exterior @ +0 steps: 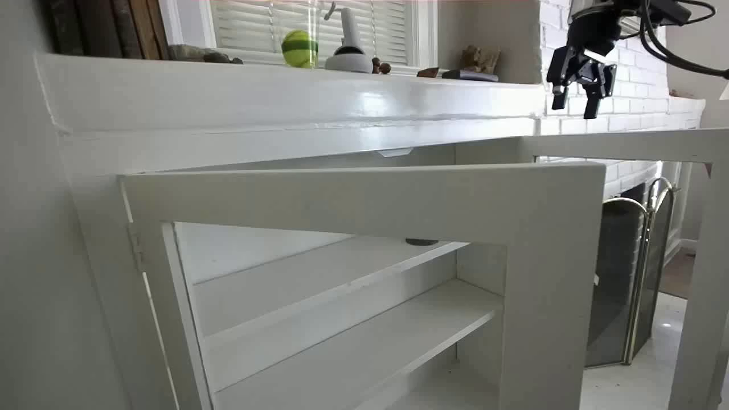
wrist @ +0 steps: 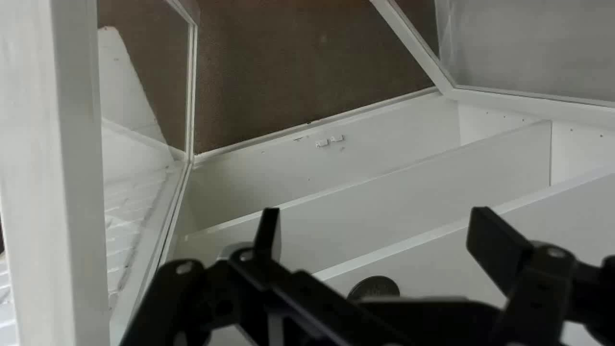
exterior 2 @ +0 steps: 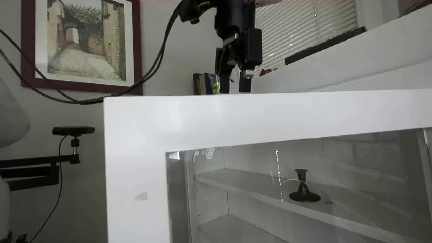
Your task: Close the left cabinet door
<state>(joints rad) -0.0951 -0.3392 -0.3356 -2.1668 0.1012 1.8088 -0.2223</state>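
The left cabinet door (exterior: 353, 199) has a white frame around a big glass panel. It stands open toward the camera in an exterior view, hinged at the left edge. Its frame also shows in the wrist view (wrist: 414, 45), at the upper right. Its dark knob does not show. My gripper (exterior: 575, 106) is open and empty, high up, beyond and to the right of the door's free end, touching nothing visible. It also shows in an exterior view (exterior 2: 235, 87), fingers pointing down. In the wrist view both fingers (wrist: 375, 211) are wide apart in front of the shelves.
The right cabinet door (exterior 2: 236, 111) also stands open. A dark candle holder (exterior 2: 303, 192) stands on the top shelf (exterior 2: 236, 182). The ledge (exterior: 285, 94) above carries a ball, books and small items. A fireplace screen (exterior: 618, 285) stands behind. Cables (exterior 2: 158, 60) hang from the arm.
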